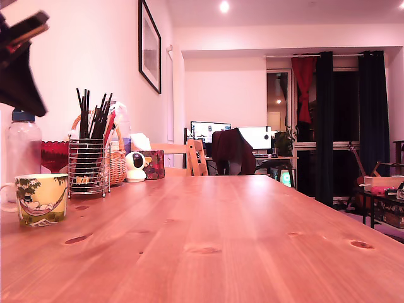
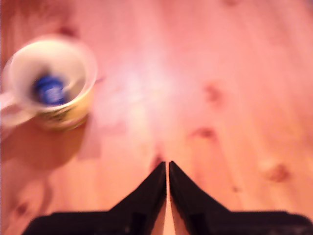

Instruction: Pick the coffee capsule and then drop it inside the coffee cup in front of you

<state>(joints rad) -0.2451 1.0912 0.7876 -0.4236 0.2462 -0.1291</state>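
Black fingers (image 2: pixel 167 169), closed on nothing, hover beside the coffee cup (image 2: pixel 51 85); the coffee capsule (image 2: pixel 49 89) lies inside it, so the task looks finished.

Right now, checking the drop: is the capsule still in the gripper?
No. The gripper is shut and empty, and the blue capsule lies inside the cup.

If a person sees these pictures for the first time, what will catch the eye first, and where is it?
First, the yellow coffee cup at the exterior view's left, on the wide wooden table. In the wrist view, the blue coffee capsule lies inside that cup. The black gripper is above bare wood beside the cup, its jaws almost together and empty.
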